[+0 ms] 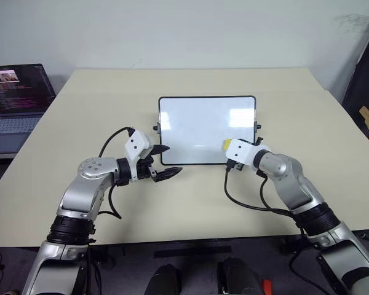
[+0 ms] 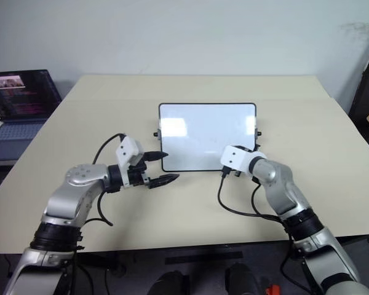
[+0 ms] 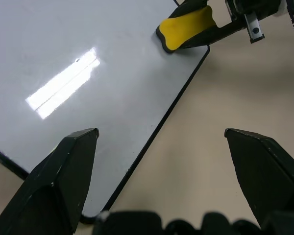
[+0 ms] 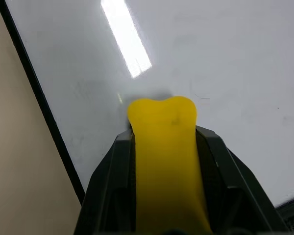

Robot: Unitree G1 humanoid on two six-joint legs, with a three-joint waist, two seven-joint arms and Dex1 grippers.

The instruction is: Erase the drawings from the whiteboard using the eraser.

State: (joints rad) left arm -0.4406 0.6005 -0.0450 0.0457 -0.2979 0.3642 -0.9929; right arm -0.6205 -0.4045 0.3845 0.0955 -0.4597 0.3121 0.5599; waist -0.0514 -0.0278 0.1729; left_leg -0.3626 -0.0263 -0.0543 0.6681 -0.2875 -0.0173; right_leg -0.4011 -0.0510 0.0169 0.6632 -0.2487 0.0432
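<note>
Eraser [image 4: 164, 161] clamped in right pincer [image 1: 229, 147], on whiteboard [image 1: 203, 126]

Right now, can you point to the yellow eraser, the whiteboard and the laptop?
eraser [image 4: 162, 147]: right wrist view, middle of its yellow back.
whiteboard [image 1: 197, 126]: left eye view, bare white middle.
laptop [image 1: 18, 89]: left eye view, its screen.

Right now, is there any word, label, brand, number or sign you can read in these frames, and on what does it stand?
No text can be read.
Laptop screen: lines of coloured text, too small to read.
Whiteboard: no legible writing, only faint smudges near the eraser.
Eraser: plain yellow, no label showing.
Left gripper and right gripper: no markings readable.
</note>
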